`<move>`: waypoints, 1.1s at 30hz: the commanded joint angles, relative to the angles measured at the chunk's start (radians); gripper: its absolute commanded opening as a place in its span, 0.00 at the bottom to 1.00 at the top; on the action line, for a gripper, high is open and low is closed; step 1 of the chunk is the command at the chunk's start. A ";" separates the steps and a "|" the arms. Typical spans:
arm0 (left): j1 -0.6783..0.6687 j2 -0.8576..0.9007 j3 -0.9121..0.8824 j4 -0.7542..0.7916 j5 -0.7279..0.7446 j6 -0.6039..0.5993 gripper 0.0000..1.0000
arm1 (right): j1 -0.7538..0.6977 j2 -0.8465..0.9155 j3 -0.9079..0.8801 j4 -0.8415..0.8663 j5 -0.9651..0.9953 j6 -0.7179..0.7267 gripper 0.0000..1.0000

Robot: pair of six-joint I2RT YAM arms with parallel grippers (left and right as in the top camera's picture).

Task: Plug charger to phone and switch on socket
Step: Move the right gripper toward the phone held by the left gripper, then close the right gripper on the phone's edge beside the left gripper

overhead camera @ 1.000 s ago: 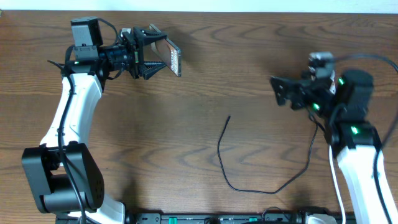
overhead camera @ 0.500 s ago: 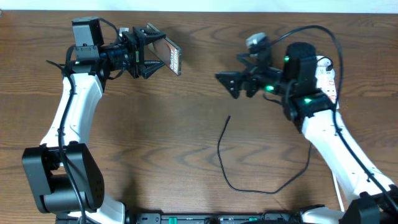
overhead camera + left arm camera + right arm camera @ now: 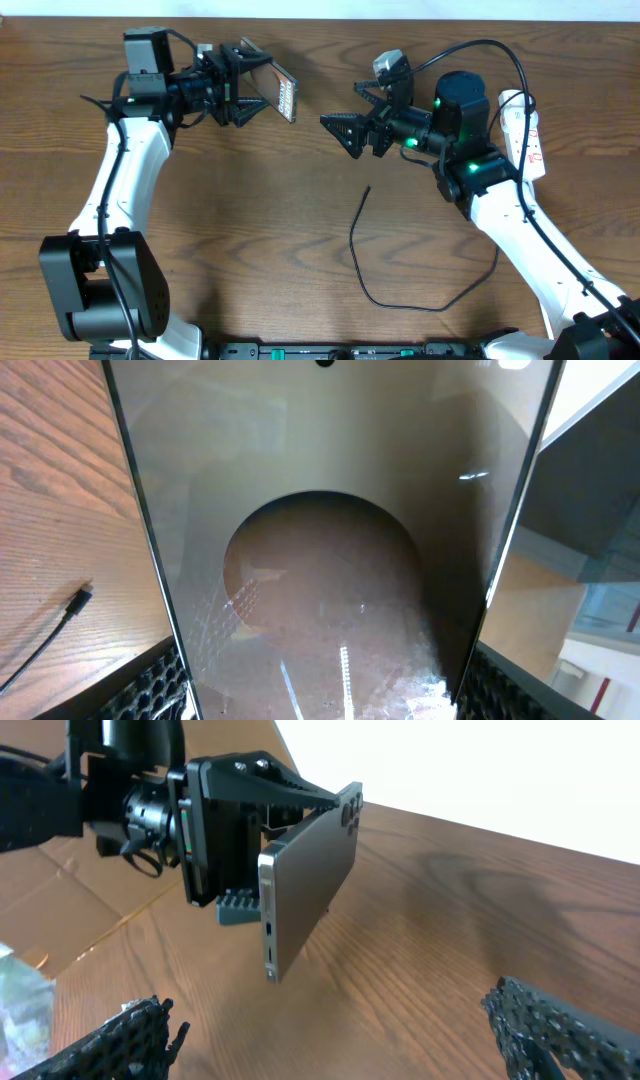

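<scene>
- Left gripper [image 3: 258, 84] was clamped on the phone [image 3: 283, 95]. It held the phone on edge and clear of the table [image 3: 230, 230], near the far edge and left of the middle.
- Through the right wrist camera I saw the phone's narrow end, with a small slot in it, turned toward me.
- Right gripper [image 3: 345, 135] had its jaws spread wide with nothing between them. It hung near the middle of the far edge, pointed at the phone with a gap between the two.
- I saw the charger [image 3: 353, 245] lying in a loose curve from the table's middle toward the near edge. Its plug tip [image 3: 367, 188] touched neither gripper.
- I found the socket [image 3: 528, 130] by the right edge, toward the far right corner, partly behind the right arm.
</scene>
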 commanded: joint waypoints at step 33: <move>-0.165 -0.023 0.036 0.006 -0.042 0.010 0.07 | 0.109 0.052 0.020 0.009 0.236 0.150 0.96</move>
